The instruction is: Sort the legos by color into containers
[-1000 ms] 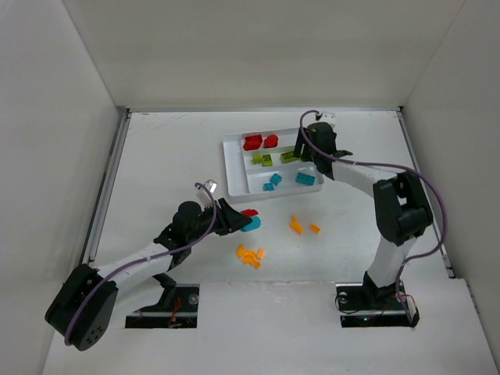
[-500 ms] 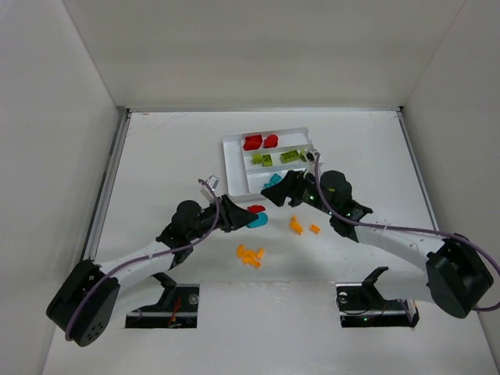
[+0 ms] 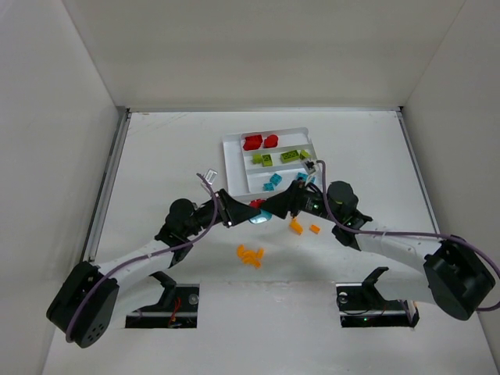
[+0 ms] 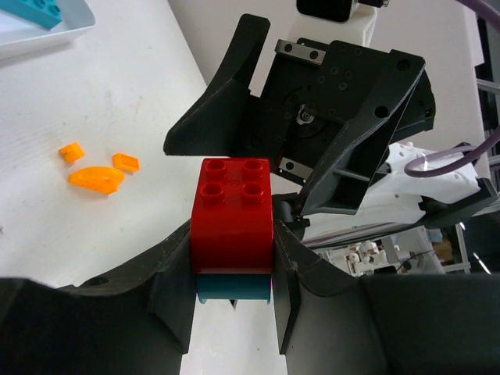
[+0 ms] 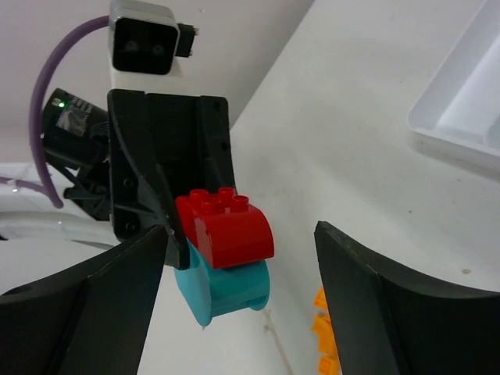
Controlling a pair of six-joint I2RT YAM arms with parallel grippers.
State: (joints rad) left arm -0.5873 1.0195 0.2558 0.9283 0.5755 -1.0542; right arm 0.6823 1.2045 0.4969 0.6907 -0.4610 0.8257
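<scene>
My left gripper is shut on a red brick stuck on top of a teal brick, held above the table just below the white tray. My right gripper is open, its two fingers standing either side of that red-and-teal pair without touching it. In the top view the pair hangs between both grippers. The tray holds red bricks, green bricks and teal bricks in separate slots. Orange bricks lie loose on the table.
Three more orange pieces lie right of the grippers, under the right arm. The tray's near corner lies close behind the right gripper. White walls enclose the table on three sides.
The right arm has swung from over the tray down to the left gripper, bringing its open fingers around the held pair. The left gripper has carried the pair slightly up and right.
</scene>
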